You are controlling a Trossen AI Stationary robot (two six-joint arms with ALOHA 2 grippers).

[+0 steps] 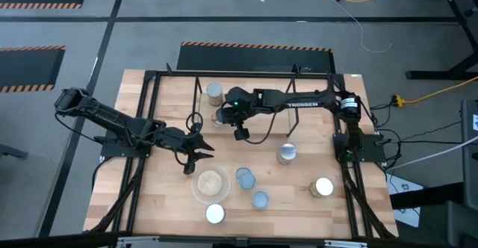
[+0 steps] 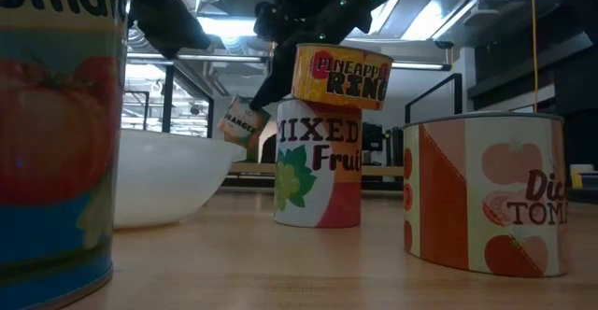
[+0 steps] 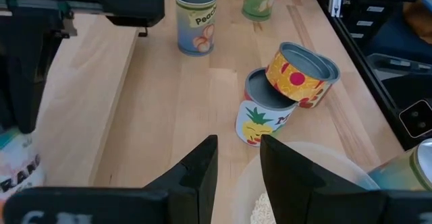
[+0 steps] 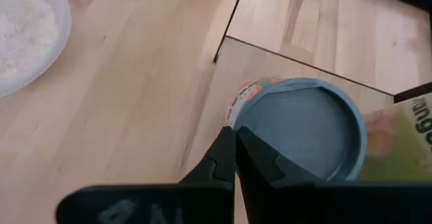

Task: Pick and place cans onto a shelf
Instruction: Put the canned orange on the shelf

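While the right gripper (image 4: 234, 158) is pinched on the rim of a blue-topped can (image 4: 304, 137) at the shelf (image 1: 258, 91), the left gripper (image 3: 237, 170), fingers narrowly parted and empty, is held over the clear bowl (image 1: 210, 184) of tan grains. Bare tabletop (image 1: 299, 125) is left between shelf and loose cans (image 1: 252, 188).

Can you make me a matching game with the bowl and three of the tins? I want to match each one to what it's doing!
Things:
1. clear round bowl
2. yellow-and-red pineapple-rings tin
3. light-blue peach tin
4. small orange-labelled tin

States:
A. standing upright, nothing on it
B. pinched in the shut right gripper, tilted
C. holding tan grains
D. leaning on top of the white mixed-fruit tin

Pairs: 1-C, 2-D, 3-A, 4-B
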